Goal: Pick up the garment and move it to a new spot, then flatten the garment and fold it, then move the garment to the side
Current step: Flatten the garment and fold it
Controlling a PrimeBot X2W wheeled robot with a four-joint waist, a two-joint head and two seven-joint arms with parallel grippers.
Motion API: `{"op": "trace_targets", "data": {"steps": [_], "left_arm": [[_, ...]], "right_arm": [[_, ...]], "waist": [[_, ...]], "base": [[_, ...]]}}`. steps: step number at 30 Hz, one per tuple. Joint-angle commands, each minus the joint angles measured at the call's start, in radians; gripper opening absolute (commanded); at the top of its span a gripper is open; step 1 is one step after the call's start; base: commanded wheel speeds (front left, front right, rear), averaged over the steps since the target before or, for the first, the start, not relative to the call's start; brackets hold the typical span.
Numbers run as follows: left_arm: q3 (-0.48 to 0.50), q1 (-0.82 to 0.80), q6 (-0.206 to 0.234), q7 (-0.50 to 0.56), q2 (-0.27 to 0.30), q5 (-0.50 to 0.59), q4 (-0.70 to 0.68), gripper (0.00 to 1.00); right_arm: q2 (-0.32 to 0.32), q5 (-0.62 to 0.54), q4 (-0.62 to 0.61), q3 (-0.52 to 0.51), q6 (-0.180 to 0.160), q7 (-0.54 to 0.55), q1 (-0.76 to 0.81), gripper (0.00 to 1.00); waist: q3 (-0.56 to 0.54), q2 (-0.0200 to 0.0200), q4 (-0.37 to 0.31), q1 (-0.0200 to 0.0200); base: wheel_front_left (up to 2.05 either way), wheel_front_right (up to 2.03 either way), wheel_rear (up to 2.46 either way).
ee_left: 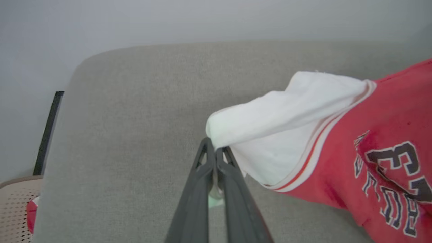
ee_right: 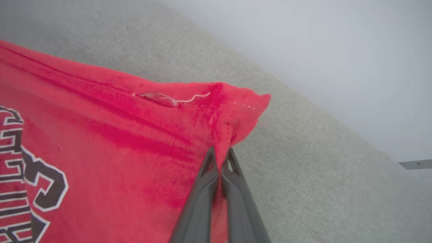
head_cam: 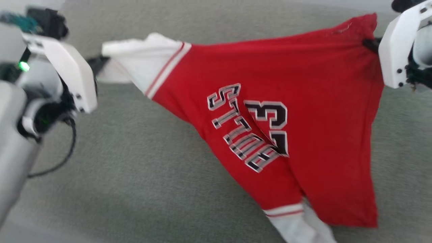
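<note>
The garment [head_cam: 303, 101], a red T-shirt with white sleeves and black "BULLS 23" print, hangs stretched between my two grippers above the grey sofa seat [head_cam: 135, 175]. My left gripper [ee_left: 215, 150] is shut on the edge of one white sleeve [ee_left: 270, 118], at the upper left of the head view [head_cam: 98, 64]. My right gripper [ee_right: 221, 158] is shut on a red hem corner [ee_right: 236, 104], at the upper right of the head view [head_cam: 369, 44]. The other sleeve [head_cam: 297, 222] droops to the seat at the bottom.
The grey sofa seat [ee_left: 202, 67] runs behind the garment, with a pale wall [ee_left: 168, 20] above it. A beige perforated basket [ee_left: 15, 206] with something red in it stands beside the sofa's end. A black cable [head_cam: 64, 152] dangles from my left arm.
</note>
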Motion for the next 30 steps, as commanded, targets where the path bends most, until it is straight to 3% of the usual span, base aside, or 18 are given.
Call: {"op": "trace_targets", "data": {"steps": [1,10,15,21,30], "left_arm": [[0.008,-0.036,0.006,0.014,0.016,0.006,0.001,0.00],[0.006,-0.229,-0.022,0.115,0.021,0.020,0.060,0.00],[-0.015,-0.336,-0.049,0.067,-0.030,0.070,0.155,0.00],[-0.033,-0.506,-0.070,-0.148,-0.110,0.193,0.335,0.00],[-0.030,-0.723,-0.054,-0.655,-0.184,0.363,0.529,0.00]], "right_arm": [[-0.013,0.009,-0.021,-0.010,-0.001,-0.006,-0.005,0.00],[-0.036,0.049,-0.160,-0.106,-0.001,0.014,0.005,0.00],[0.014,-0.018,-0.136,-0.177,-0.001,-0.012,-0.033,0.00],[0.126,-0.199,0.004,-0.261,-0.001,-0.198,-0.138,0.00],[0.254,-0.511,0.212,-0.350,-0.001,-0.630,-0.282,0.00]], "waist": [[-0.035,0.0000,-0.043,0.0000],[-0.095,0.0000,-0.114,0.0000],[-0.087,0.0000,-0.135,0.0000],[-0.047,0.0000,-0.152,0.0000],[-0.028,0.0000,-0.151,0.0000]], "base": [[0.00,0.00,0.00],[0.00,0.00,0.00],[0.00,0.00,0.00],[0.00,0.00,0.00],[0.00,0.00,0.00]]}}
